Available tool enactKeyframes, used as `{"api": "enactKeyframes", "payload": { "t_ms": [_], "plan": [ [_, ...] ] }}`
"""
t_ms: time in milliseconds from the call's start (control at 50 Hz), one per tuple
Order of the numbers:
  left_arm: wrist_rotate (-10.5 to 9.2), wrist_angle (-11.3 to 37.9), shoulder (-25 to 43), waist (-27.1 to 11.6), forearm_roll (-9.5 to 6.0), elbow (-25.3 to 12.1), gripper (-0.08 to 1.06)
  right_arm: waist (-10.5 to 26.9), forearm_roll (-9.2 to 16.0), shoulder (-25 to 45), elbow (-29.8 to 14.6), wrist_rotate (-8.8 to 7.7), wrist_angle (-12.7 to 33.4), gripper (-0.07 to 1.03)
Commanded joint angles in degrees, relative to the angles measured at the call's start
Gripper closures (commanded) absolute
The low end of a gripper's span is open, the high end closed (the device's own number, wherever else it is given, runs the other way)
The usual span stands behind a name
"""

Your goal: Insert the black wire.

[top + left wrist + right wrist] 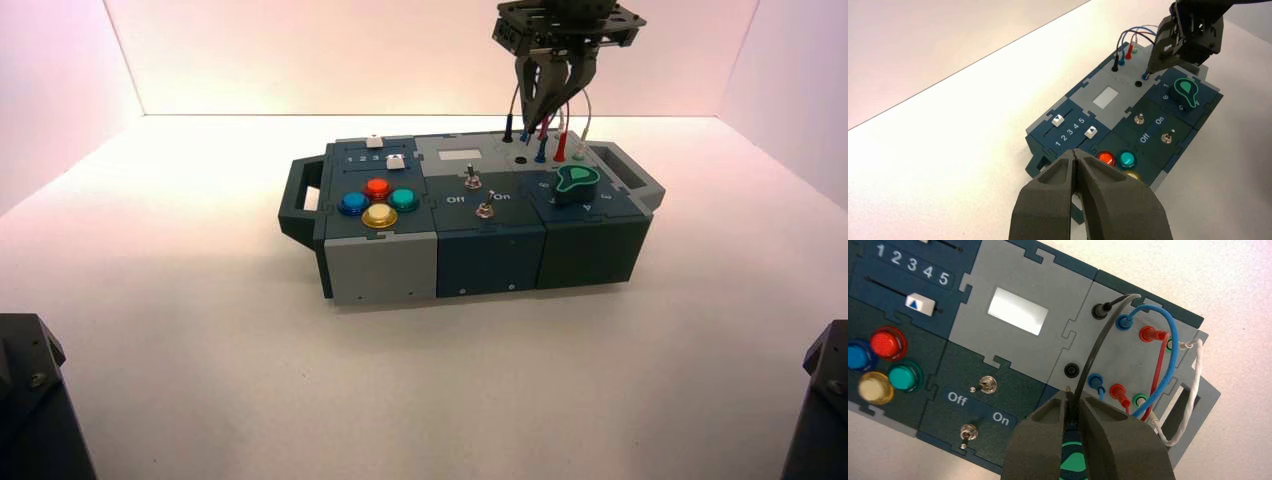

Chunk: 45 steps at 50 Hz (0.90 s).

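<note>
The right gripper (1074, 407) holds the free end of a black wire (1094, 352) over the sockets of a multicoloured control box (495, 215) on a pale tabletop (300, 380), its fingers nearly closed on the wire. Thin and grey-black, the wire curves in one smooth arch — its far plug, slim and black, seated in the black socket (1099, 311) at the end of the far row. A pointed metal tip shows between the fingers, near the open black socket (1071, 370) of the nearer row. Beside the wire, blue (1170, 330), red (1159, 370) and white (1198, 365) wires bridge the two rows. The left gripper (1074, 152) hangs off to the box's left side, its fingers closed together — nothing visible in their hold — out beyond the end with the sliders and coloured buttons.
</note>
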Motion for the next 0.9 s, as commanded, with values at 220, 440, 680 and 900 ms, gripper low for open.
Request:
{"api": "enactKeyframes", "payload": {
  "t_ms": [220, 440, 680, 900],
  "plan": [
    [0.35, -0.62, -0.09, -0.26, 0.09, -0.70, 1.01, 0.18, -1.14, -0.35, -1.93, -0.44, 0.09, 0.99],
    [0.35, -0.62, -0.09, -0.26, 0.00, -0.70, 1.01, 0.44, -1.32, 0.44, -2.11, -0.44, 0.09, 0.99],
    [0.35, -0.62, -0.09, -0.26, 0.09, -0.70, 1.01, 1.05, -1.58, 1.41, -2.46, -0.44, -0.18, 0.99],
    [0.35, -0.62, -0.09, -0.26, 0.00, -0.70, 1.01, 1.23, -2.11, 2.46, -3.16, -0.44, -0.18, 0.99]
  ]
}}
